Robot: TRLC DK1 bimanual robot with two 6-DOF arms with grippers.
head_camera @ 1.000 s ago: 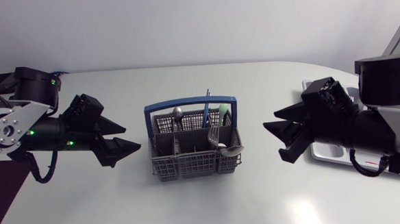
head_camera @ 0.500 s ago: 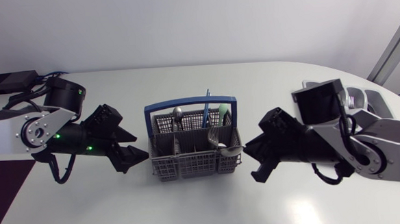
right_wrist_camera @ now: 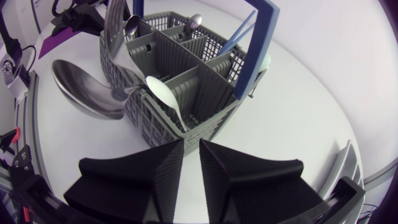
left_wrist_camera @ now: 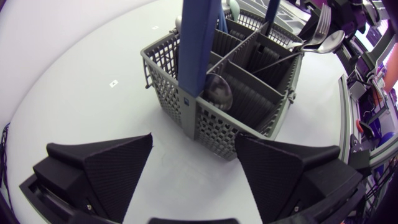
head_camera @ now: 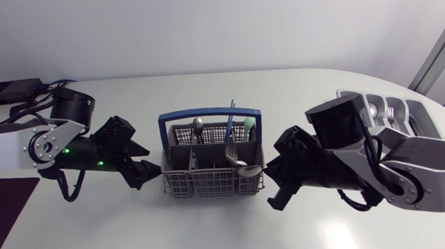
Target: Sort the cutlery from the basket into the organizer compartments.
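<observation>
The grey cutlery basket (head_camera: 210,178) with a blue handle (head_camera: 209,114) stands mid-table between my two grippers. It holds a fork (head_camera: 235,149), spoons (head_camera: 249,167) and a teal-handled piece (head_camera: 249,128). My left gripper (head_camera: 152,168) is at the basket's left end, open and empty, with the basket (left_wrist_camera: 230,93) just ahead of its fingers. My right gripper (head_camera: 274,186) sits at the basket's right front corner, its fingers (right_wrist_camera: 155,168) almost touching and holding nothing. Ahead of it a large spoon (right_wrist_camera: 81,90) and a fork (right_wrist_camera: 115,25) lean out of the basket (right_wrist_camera: 186,87).
The white organizer (head_camera: 354,96) lies at the back right behind my right arm, with something metallic in one compartment. A black box (head_camera: 7,91) with cables sits at the table's far left.
My right arm swung left from the organizer to the basket and its fingers came together. My left gripper moved down to the basket. The basket shifted slightly left.
</observation>
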